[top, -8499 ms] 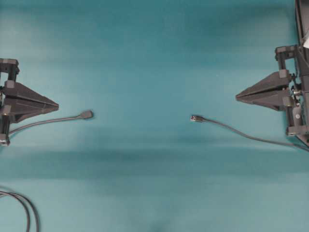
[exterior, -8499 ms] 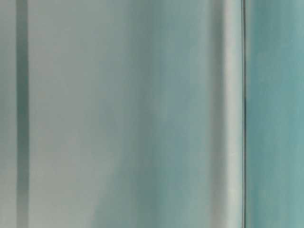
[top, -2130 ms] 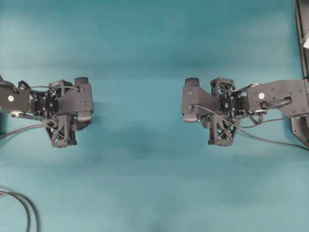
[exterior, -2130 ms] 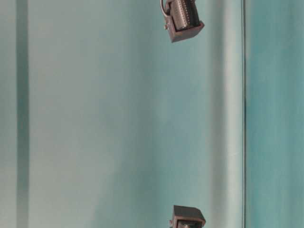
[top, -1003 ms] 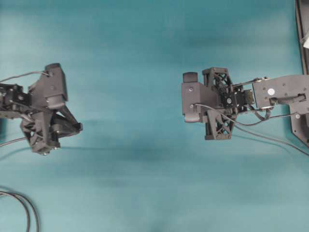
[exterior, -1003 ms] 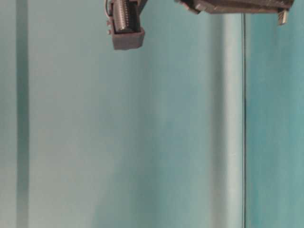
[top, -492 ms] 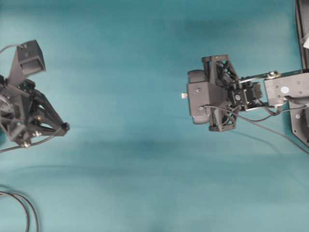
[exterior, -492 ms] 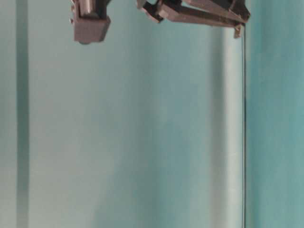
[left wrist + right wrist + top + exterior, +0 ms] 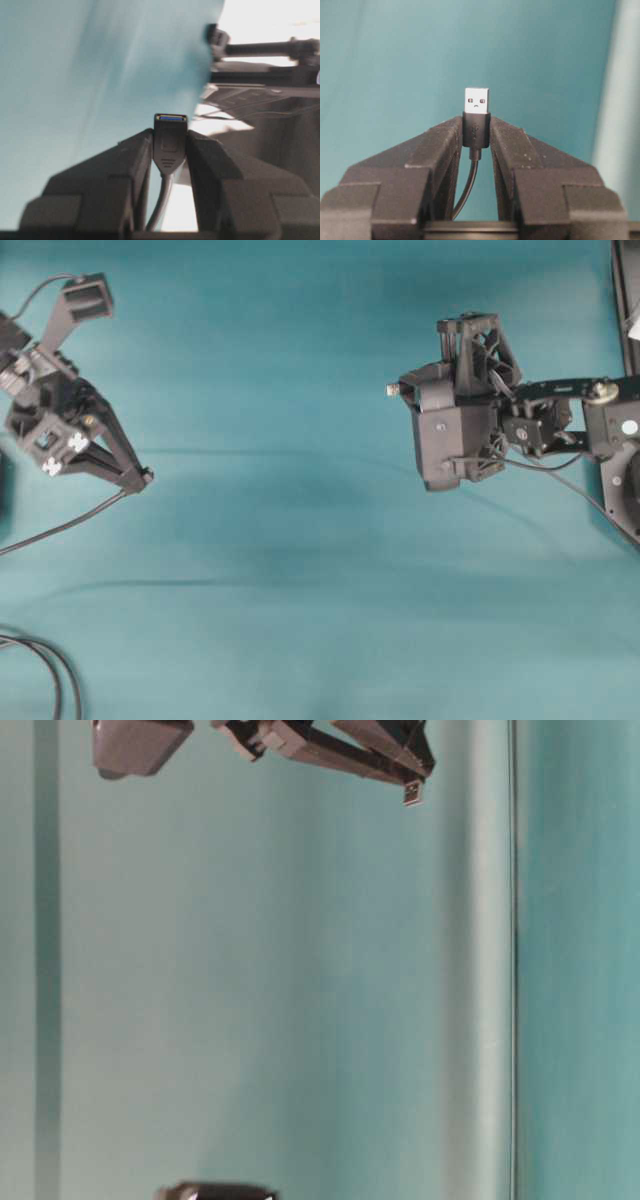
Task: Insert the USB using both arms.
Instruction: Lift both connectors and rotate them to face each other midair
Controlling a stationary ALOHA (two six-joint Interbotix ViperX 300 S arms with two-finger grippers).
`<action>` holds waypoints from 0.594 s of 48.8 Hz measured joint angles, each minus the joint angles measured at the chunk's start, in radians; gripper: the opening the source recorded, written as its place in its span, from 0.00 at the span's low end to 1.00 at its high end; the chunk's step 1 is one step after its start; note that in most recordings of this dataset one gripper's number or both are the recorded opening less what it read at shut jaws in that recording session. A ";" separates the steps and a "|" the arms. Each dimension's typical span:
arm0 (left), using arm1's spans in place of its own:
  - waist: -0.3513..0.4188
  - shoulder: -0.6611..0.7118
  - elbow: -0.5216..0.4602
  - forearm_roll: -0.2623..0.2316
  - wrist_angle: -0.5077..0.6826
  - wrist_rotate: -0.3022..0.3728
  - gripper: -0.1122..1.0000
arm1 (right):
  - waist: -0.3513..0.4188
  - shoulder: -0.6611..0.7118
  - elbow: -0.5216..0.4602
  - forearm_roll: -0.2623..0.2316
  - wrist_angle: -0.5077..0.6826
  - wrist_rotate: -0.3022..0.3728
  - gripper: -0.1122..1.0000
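The USB (image 9: 476, 107), a silver-tipped plug on a short dark body, stands upright between the fingers of my right gripper (image 9: 476, 131), which is shut on its body. In the overhead view its silver tip (image 9: 392, 390) pokes out to the left of my right gripper (image 9: 403, 391), lifted above the table. My left gripper (image 9: 170, 140) is shut on the dark grey socket end (image 9: 170, 134), whose blue-lined opening faces away. In the overhead view my left gripper (image 9: 143, 478) points right, and its cable (image 9: 60, 527) trails off to the left. The two connectors are far apart.
The table is covered in teal cloth (image 9: 300, 620). A loop of dark cable (image 9: 45, 665) lies at the near left corner. The right arm's base (image 9: 625, 300) stands along the right edge. In the table-level view my right gripper's fingers (image 9: 340, 755) cross the top.
Both grippers have lifted off the table with their cable ends. The left one swung its fingers to point right; the right one tilted, its plug tip facing left.
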 measured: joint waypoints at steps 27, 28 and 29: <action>0.146 0.500 -0.333 -0.089 0.333 0.225 0.30 | 0.176 0.026 0.089 -0.588 0.273 0.377 0.29; 0.146 0.514 -0.347 -0.089 0.341 0.227 0.30 | 0.176 0.035 0.089 -0.600 0.275 0.380 0.29; 0.146 0.525 -0.362 -0.089 0.347 0.227 0.30 | 0.178 0.041 0.089 -0.607 0.276 0.382 0.29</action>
